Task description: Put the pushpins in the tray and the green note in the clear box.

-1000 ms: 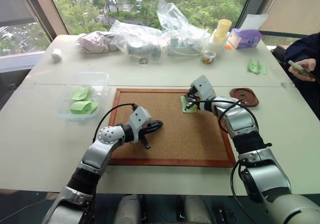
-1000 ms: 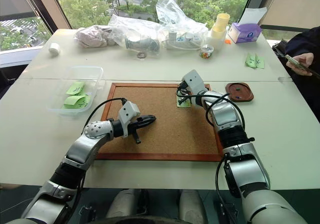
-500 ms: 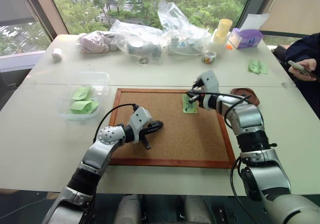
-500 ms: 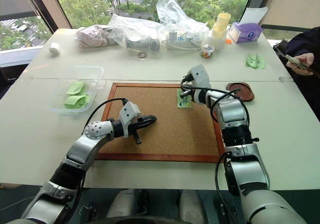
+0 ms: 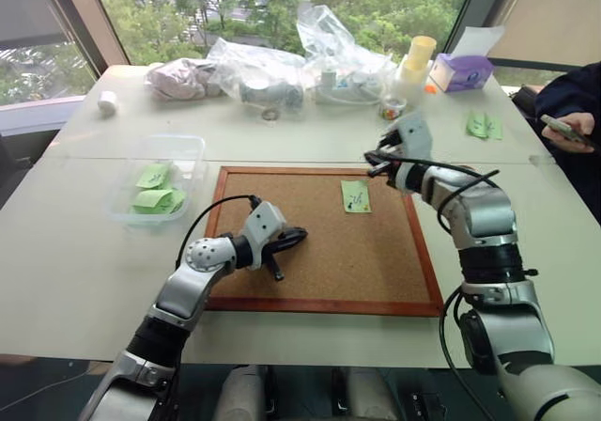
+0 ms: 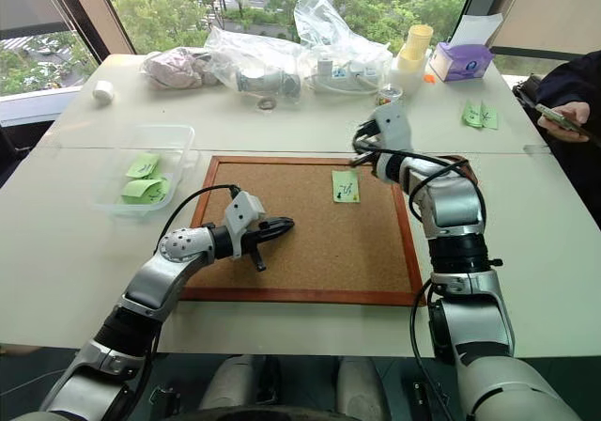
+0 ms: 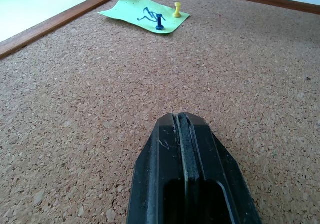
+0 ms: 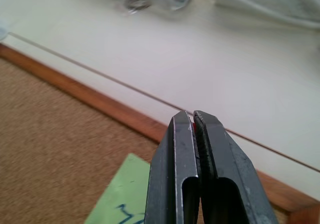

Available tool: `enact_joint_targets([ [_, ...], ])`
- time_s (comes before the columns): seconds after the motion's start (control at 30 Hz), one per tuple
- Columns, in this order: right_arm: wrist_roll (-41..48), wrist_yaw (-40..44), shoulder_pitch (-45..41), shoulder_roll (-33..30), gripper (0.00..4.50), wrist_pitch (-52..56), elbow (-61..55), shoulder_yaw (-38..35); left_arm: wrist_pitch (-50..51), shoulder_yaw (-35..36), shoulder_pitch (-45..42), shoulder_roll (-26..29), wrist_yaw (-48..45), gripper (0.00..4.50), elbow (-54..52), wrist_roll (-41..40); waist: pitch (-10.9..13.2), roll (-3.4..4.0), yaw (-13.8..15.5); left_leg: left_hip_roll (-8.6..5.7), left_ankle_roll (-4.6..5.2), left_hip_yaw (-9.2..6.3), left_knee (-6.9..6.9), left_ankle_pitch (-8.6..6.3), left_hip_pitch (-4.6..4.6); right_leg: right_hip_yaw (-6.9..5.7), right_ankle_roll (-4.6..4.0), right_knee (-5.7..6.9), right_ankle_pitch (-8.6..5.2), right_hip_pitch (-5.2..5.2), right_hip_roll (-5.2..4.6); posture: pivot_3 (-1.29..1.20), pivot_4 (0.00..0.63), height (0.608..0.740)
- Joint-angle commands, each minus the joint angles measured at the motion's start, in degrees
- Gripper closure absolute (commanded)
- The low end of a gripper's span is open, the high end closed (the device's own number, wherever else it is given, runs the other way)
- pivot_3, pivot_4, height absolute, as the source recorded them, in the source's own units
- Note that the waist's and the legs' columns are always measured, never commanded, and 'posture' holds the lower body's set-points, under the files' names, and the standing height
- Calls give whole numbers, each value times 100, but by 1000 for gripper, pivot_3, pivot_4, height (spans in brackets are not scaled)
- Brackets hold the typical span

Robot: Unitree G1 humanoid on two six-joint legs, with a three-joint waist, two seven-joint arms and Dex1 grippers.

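Hovering at the corkboard's (image 6: 310, 228) 1 o'clock corner, right gripper (image 8: 192, 121) jaws pinch something red. Left gripper (image 7: 181, 121) jaws pressed together, empty. Green note (image 7: 145, 15) keeps two pushpins (image 7: 167, 18).

1. The left gripper (image 5: 299, 236) hovers low over the corkboard's (image 5: 282, 205) near-left part, fingers pressed together, arm bent across its near-left corner.
2. The right gripper (image 5: 375, 163), fingers pinched shut, hangs raised above the corkboard's far-right corner, forearm angled upward.
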Motion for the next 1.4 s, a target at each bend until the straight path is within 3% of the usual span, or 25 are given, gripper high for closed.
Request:
enact_joint_targets([
  [0.03, -78, -991, 26, -51, 4435, -19, -434, -872, 247, -125, 214, 74, -16, 4500, 246, 168, 0, 0, -4, 0, 0, 0, 0, 0, 0, 0, 0, 0, 0, 0, 0, 0, 150, 740],
  [0.4, 463, -2507, 275, 594, 4435, 753, -513, -2351, 251, -59, 198, 57, -42, 4500, 240, 139, -6, 10, -13, 1, -2, 9, -15, 1, 11, 7, 0, -1, 0, 1, 0, 0, 150, 740],
  [0.77, 758, -2756, -95, 439, 4435, 436, 426, -2651, 291, -25, 253, 68, -11, 4500, 174, 124, -6, 11, -24, 0, -1, 13, -21, 1, 15, 11, 0, -5, 0, 1, 0, 0, 150, 740],
  [0.87, 799, -2758, -142, 399, 3516, 333, 586, -2611, 304, -24, 278, 65, 8, 4500, 139, 123, -6, 11, -24, 0, -1, 13, -26, 1, 15, 11, 0, -8, 0, 1, 0, 0, 150, 740],
  [1.1, 826, -2723, -199, 309, 41, 205, 694, -2436, 333, -6, 309, 77, 28, 4500, 89, 121, -6, 11, -24, -1, -7, 20, -54, 5, 24, 14, 0, -25, 0, 2, 0, 0, 150, 740],
  [1.4, 388, -2899, 162, 98, 41, 205, 715, -1909, 364, 6, 303, 68, 28, 4500, 48, 109, -6, 11, -24, 0, -9, 21, -64, 6, 29, 15, 0, -34, 0, 4, 1, 0, 150, 740],
])
